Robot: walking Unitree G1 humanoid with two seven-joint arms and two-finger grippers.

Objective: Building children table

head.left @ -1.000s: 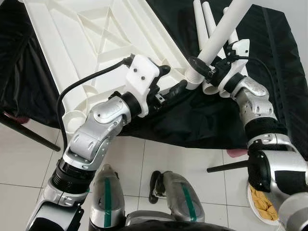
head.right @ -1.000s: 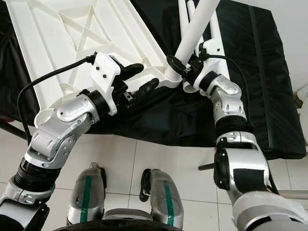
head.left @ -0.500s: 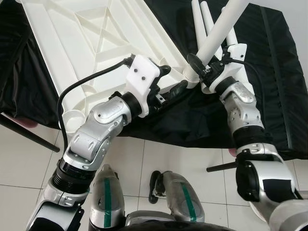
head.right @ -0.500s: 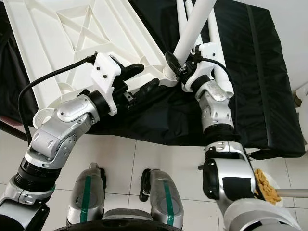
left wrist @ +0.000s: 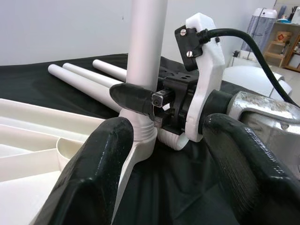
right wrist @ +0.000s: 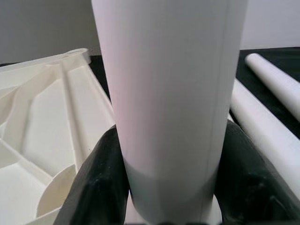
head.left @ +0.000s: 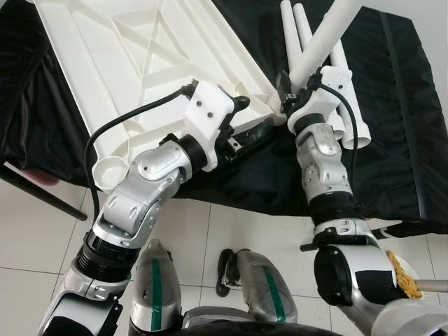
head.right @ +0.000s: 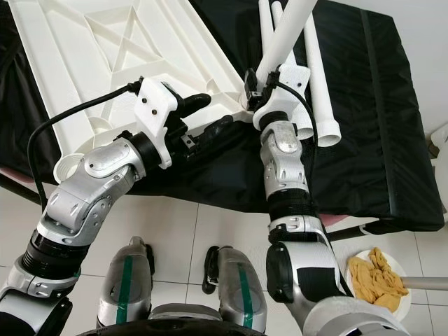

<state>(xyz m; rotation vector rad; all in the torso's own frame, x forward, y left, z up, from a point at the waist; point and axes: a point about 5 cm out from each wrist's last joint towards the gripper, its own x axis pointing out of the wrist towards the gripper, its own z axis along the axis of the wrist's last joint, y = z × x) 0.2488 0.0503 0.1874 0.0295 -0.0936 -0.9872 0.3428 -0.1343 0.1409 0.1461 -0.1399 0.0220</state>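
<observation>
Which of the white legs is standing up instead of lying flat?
The leg held in the right gripper, its foot at the tabletop's corner socket. The three other legs lie flat on the black cloth.

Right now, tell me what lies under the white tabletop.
A black cloth is spread under the upside-down tabletop and the three loose legs. A dark bar juts out below its edge; the cloth covers whatever else holds it up.
</observation>
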